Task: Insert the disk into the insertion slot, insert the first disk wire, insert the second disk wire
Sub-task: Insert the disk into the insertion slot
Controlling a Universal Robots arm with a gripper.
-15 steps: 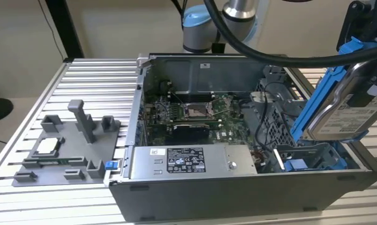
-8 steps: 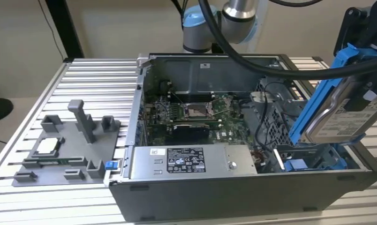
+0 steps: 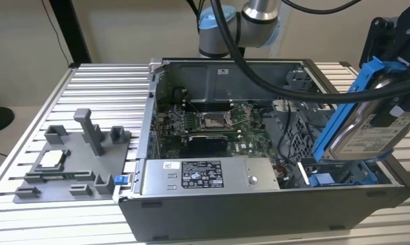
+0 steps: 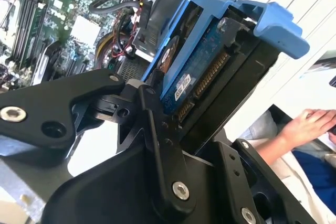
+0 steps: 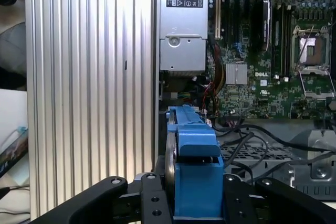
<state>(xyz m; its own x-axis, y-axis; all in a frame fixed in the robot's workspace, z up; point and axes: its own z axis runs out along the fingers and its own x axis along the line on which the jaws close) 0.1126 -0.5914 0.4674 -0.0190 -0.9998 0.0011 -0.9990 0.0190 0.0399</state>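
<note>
Aluminium table (image 3: pixel 103 97) with long ribs carries an open computer case (image 3: pixel 259 214), and behind it there is a plain beige wall (image 3: pixel 123 30) and a dark post (image 3: pixel 69 30). On the table, at the exterior view's left of the case, sits a grey plastic fixture (image 3: pixel 69 163) with several upright pegs. Inside the case I see the green motherboard (image 3: pixel 212 122) and, along the near wall, the grey power supply box (image 3: pixel 205 176) with its white label.

The gripper (image 3: pixel 395 94) hangs over the end of the case at the exterior view's right. It is clenched on the disk (image 3: pixel 372 122), with the jaws pressed on both sides of the blue frame (the first wrist view shows this well). The disk is in the air and upright, its lower end pointing down to the insertion slot (image 3: pixel 334 176), the grey bay with blue fittings in that corner of the case. Whether the lower end already touches the slot, I cannot tell.

Thick black cables (image 3: pixel 273 81) from the arm cross above the case. In the second wrist view a person's hand (image 4: pixel 307 124) rests beyond the table edge.
</note>
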